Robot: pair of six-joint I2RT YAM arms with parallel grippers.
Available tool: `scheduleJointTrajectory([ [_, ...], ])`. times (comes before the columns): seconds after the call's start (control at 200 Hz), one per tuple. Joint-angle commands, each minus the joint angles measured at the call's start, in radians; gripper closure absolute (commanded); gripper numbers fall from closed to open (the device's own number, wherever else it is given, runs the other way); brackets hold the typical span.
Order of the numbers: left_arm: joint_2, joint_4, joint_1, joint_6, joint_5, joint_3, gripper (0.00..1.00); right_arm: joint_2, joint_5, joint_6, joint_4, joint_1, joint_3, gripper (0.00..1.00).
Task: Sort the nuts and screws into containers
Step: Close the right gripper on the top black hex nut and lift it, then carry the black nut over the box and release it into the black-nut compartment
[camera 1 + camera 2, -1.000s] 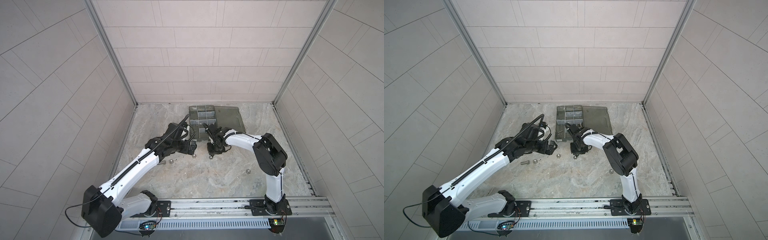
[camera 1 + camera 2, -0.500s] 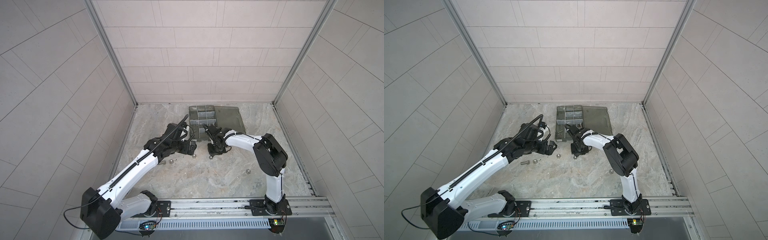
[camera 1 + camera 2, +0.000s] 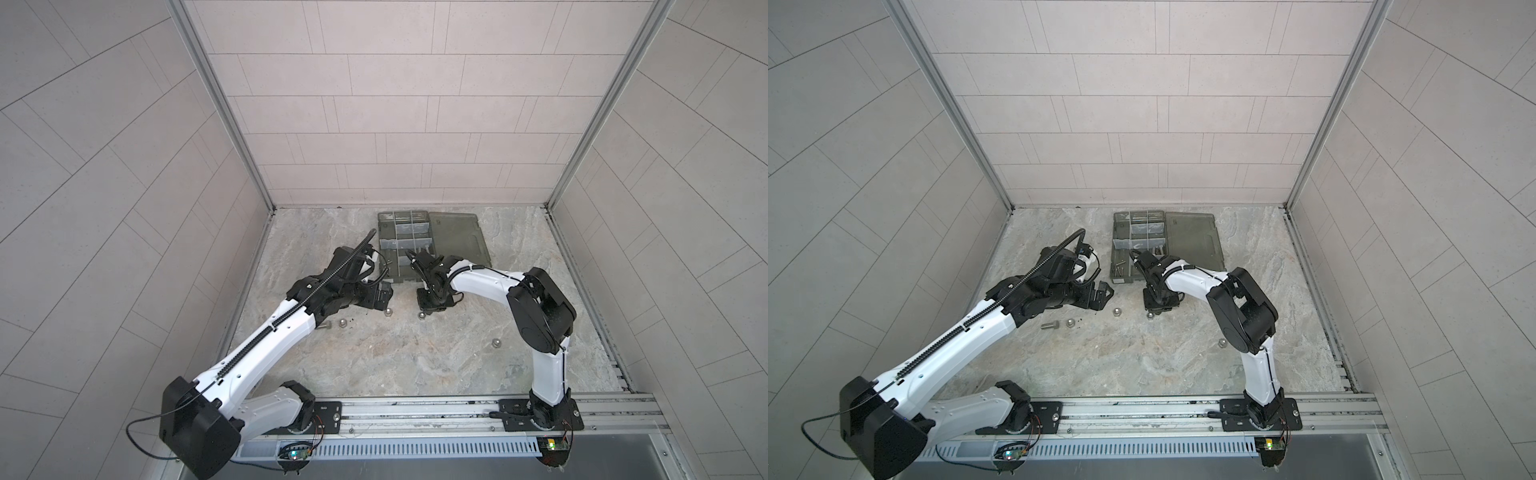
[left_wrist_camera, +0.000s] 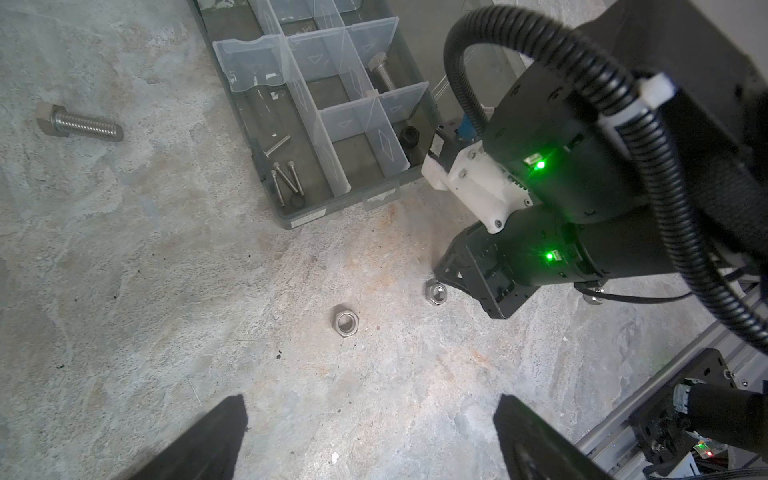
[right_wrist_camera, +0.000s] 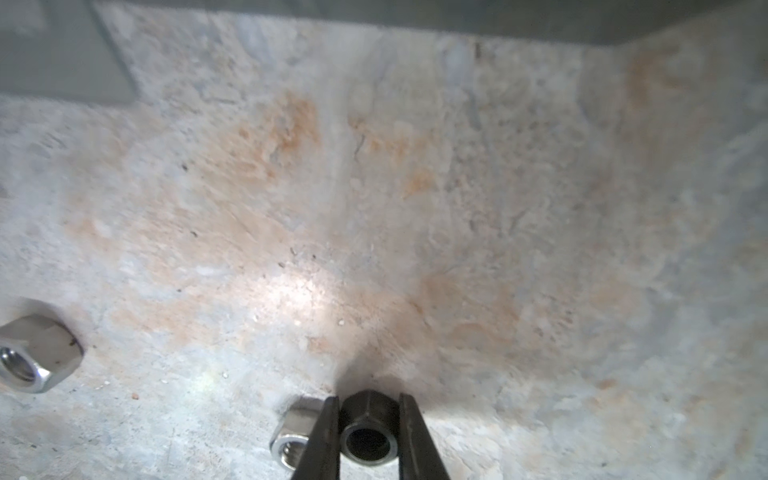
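Observation:
My right gripper (image 5: 368,401) is shut on a black hex nut (image 5: 368,432), low on the stone floor in front of the organizer box (image 3: 388,266). A silver nut (image 5: 291,436) lies against the outside of one finger, and another silver nut (image 5: 33,353) lies farther off. My left gripper (image 4: 370,440) hovers open and holds nothing, with a silver nut (image 4: 346,319) on the floor ahead of it. A thick bolt (image 4: 77,124) lies loose on the floor. The containers hold thin screws (image 4: 286,178), a thick bolt (image 4: 382,72) and a black nut (image 4: 409,137).
The box's lid (image 3: 457,237) lies open flat to the right of it. More silver nuts lie on the floor: one (image 3: 1070,322) beside the loose bolt (image 3: 1050,325) and one (image 3: 1222,343) near the right arm's elbow. Tiled walls enclose three sides.
My right gripper's jaws have drawn in round the black nut. The left arm has shifted only slightly and its gripper stays open.

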Motion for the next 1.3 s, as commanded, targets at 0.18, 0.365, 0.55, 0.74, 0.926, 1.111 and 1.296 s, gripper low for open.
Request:
scheduleJointTrajectory([
  [0.18, -0.019, -0.008, 0.006, 0.004, -0.001, -0.008, 0.00, -0.064, 0.062, -0.030, -0.105, -0.014, 0.058, 0.89],
  [0.365, -0.017, -0.010, 0.006, 0.004, -0.004, -0.006, 0.00, -0.082, 0.085, -0.061, -0.149, -0.054, 0.107, 0.90],
  [0.55, -0.011, -0.009, 0.005, 0.004, -0.004, -0.004, 0.00, -0.081, 0.095, -0.092, -0.184, -0.102, 0.192, 0.90],
  [0.74, -0.001, -0.016, 0.005, 0.011, -0.010, 0.010, 0.00, -0.033, 0.091, -0.113, -0.205, -0.140, 0.296, 0.90],
  [0.926, 0.017, -0.029, 0.008, 0.020, -0.020, 0.031, 0.00, 0.044, 0.072, -0.127, -0.213, -0.158, 0.405, 0.90],
  [1.111, 0.033, -0.038, 0.017, 0.032, -0.024, 0.048, 0.00, 0.119, 0.047, -0.131, -0.216, -0.168, 0.487, 0.90],
  [1.296, 0.049, -0.042, 0.029, 0.035, -0.023, 0.058, 0.00, 0.177, 0.025, -0.132, -0.216, -0.174, 0.528, 0.90],
])
